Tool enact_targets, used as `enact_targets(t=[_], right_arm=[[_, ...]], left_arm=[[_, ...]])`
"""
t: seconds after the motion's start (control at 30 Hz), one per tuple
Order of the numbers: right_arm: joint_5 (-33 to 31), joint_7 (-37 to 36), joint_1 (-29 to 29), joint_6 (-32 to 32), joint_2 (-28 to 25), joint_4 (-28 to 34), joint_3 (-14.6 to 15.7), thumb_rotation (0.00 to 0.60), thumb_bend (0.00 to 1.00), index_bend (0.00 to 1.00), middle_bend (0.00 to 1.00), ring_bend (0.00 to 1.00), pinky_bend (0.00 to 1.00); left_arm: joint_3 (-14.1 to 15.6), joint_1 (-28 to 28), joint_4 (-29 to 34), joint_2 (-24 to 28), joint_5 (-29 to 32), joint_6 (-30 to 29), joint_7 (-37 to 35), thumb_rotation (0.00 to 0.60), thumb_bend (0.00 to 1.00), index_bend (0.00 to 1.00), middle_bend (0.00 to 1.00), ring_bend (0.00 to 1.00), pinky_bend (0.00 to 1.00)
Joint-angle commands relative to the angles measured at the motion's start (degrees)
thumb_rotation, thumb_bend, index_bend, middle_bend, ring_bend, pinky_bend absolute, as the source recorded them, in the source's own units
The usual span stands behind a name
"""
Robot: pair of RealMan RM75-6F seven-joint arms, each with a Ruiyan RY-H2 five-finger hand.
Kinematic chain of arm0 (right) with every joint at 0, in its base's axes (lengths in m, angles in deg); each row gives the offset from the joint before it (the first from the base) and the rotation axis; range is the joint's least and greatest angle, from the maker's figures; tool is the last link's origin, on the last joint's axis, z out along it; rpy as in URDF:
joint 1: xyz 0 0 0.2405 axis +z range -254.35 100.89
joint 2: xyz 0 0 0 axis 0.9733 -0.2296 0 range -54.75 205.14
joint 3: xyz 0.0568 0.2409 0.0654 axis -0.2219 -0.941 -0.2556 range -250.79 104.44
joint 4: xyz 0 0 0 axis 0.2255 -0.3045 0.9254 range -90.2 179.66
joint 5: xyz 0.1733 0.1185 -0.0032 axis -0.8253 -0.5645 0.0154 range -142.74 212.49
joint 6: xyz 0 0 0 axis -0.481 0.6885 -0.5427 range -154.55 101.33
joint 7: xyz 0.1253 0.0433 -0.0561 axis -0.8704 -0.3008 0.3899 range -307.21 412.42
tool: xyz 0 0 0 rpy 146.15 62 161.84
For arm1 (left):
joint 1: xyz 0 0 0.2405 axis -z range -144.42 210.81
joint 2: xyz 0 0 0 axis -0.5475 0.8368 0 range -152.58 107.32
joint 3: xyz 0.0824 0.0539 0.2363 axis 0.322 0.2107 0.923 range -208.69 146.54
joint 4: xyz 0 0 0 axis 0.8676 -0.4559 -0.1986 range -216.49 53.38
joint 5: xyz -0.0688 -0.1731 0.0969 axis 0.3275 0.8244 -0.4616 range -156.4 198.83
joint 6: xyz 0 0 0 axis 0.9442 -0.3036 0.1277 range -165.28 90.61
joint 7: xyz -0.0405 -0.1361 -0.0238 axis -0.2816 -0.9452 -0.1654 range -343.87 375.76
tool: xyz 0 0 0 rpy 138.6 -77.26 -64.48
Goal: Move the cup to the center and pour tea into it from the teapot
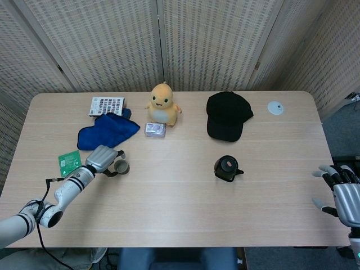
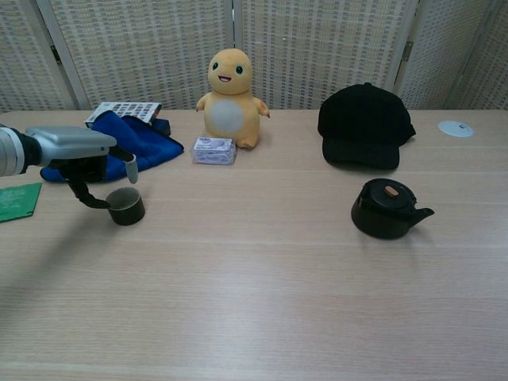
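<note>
Surface (image 1: 180,202) first: teapot (image 1: 227,168) sits right of centre in frame, spout toward lower right. Cup (image 1: 121,166) is left of centre, upright, just right of the left robot hand (image 1: 103,159). Fingers curled down around the cup's left side, at the rim; can't tell if actually gripping. Right robot hand (image 1: 343,194) is spread, empty, far lower right. Left one is much nearer the cup.

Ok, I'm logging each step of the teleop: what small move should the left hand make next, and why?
Probably close the left hand around the cup. The fingers already sit around its left side, and the cup stands far left of the teapot.
</note>
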Motion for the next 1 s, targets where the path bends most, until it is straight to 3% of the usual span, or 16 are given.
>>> enact_targets(t=[0.03, 0.67, 1.0], right_arm=[[0.0, -0.1, 0.0, 0.0, 0.0, -0.1, 0.0, 0.6, 0.11, 0.33, 0.25, 0.17, 0.22], [-0.1, -1.2, -0.5, 0.4, 0.0, -0.8, 0.2, 0.6, 0.11, 0.33, 0.25, 0.17, 0.22], [-0.4, -1.5, -1.0, 0.7, -0.2, -1.0, 0.3, 0.6, 0.11, 0.33, 0.25, 0.17, 0.22]], left_arm=[[0.1, 0.1, -0.3, -0.4, 0.6, 0.1, 0.3, 0.507, 0.25, 0.32, 0.95, 0.95, 0.97], [0.5, 1.0, -1.5, -1.9, 4.9, 2.0, 2.7, 0.503, 0.25, 0.31, 0.95, 0.95, 0.97], [0.7, 1.3, -2.0, -2.5, 5.8, 2.2, 3.3, 0.58, 0.25, 0.35, 0.95, 0.95, 0.97]])
